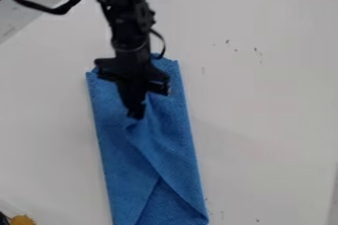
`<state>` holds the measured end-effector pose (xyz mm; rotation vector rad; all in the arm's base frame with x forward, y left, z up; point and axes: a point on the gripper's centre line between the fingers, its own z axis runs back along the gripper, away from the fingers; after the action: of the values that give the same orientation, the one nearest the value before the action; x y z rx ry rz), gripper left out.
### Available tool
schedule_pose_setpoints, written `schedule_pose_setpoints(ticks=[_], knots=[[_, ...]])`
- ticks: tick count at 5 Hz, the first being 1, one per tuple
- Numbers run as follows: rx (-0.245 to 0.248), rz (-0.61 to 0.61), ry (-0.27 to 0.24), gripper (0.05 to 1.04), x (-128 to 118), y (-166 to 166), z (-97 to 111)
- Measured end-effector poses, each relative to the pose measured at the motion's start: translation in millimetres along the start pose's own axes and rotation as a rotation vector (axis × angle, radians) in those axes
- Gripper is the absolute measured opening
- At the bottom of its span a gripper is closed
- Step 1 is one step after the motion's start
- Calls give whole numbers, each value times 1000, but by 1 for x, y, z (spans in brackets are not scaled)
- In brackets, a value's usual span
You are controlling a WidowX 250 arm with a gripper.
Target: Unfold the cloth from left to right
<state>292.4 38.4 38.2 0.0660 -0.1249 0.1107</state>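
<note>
Desk (264, 91): moderately bright, a pale surface under soft, fairly even light — a shade dimmer low in the view.
Cloth (119, 155): mid-toned, its folds brought out by gentle shading, darkest in the lower fold.
Shadow: 1 faint, soft-edged patch beside the cloth, on its right in the view.
Arm (129, 26): nearly black, with small dull highlights.
End effector (136, 105): very dark — its parts merge.
Upper right corner: dim.
Light direction: hard to tell.
</note>
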Motion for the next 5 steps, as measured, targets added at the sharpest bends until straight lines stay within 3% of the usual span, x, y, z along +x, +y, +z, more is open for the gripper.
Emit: schedule_pose_setpoints(ticks=[1, 2, 3, 5], knots=[[19, -84, -77, 54, 31, -33, 23], [1, -138, -102, 54, 42, -63, 24], [-59, -168, -109, 54, 51, -89, 12], [-164, -187, -69, 54, 58, -112, -19]])
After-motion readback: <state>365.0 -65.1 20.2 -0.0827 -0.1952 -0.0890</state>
